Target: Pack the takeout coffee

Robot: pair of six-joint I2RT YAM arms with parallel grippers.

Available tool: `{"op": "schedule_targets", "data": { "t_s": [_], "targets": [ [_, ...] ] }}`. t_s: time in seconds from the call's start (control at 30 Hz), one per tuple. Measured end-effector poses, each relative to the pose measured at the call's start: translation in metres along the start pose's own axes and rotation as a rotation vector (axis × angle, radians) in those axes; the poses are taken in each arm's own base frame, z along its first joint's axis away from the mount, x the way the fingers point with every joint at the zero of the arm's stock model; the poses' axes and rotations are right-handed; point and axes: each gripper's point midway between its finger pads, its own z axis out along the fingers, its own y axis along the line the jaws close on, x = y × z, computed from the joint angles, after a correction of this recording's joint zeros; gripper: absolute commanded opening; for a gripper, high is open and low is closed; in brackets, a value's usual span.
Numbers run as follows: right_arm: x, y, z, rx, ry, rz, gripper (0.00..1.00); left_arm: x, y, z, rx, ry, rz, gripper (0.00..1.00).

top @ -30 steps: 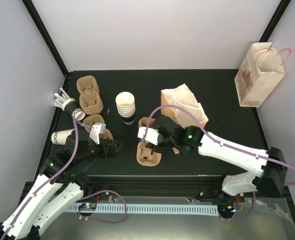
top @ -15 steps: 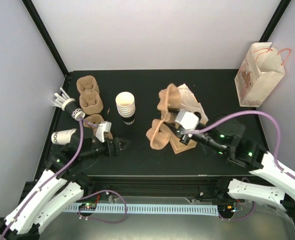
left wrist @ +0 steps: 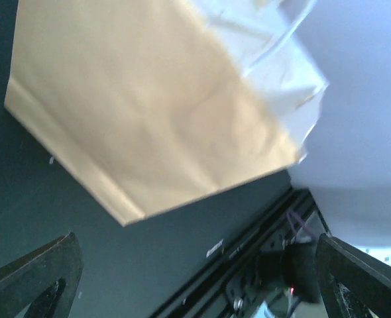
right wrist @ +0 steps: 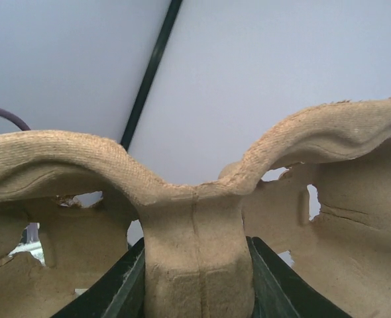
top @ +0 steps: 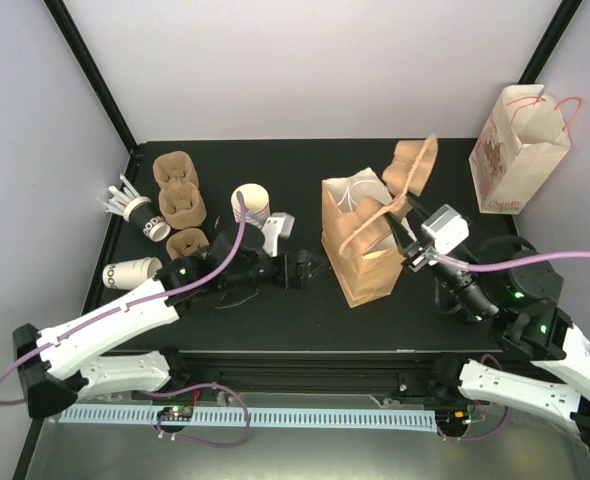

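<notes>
While the right claw (top: 408, 251) is clamped on the centre rib of a cup carrier (top: 407, 168), it's tied up, so my read is the cups fall to the left arm. Carrier hangs tilted above the open brown bag (top: 370, 272), long axis diagonal: near-left end over the bag mouth, far-right end sticking out past it. Not in the bag yet. Left claw (top: 307, 268) has its jaws wide apart with nothing between them, low over the table (top: 275, 165), nose pointing right at the bag's side, near it but apart. Coffee lies the opposite way. Stack of cups (top: 253, 205) stands upright just behind the left wrist, far-left of the claw, partly crossed by the arm's purple cable. Cup on its side (top: 133, 270) lies well apart at the left edge, long axis roughly left-right, mouth to the right. Cup with stirrers (top: 150, 225) lies tipped just beyond it. No lids that I can make out. Left arm is clearly nearer to all three. It would have to swing back left, away from the bag, to reach the stack.
</notes>
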Motion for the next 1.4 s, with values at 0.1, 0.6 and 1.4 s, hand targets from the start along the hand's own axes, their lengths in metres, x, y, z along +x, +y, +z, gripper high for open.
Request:
{"op": "schedule_targets", "data": {
  "t_s": [0.1,0.6,1.4],
  "targets": [
    [-0.003,-0.014,-0.008,0.062,-0.014,0.005,0.35,-0.025,-0.029,0.004,-0.025,-0.081,0.035,0.98],
    [-0.005,-0.042,-0.032,0.200,-0.041,-0.015,0.34,-0.062,-0.051,0.076,-0.336,-0.227,0.034,0.93],
    [0.032,0.003,-0.014,0.005,0.099,0.098,0.33,-0.047,0.008,-0.036,-0.517,-0.227,0.165,0.02]
  ]
}}
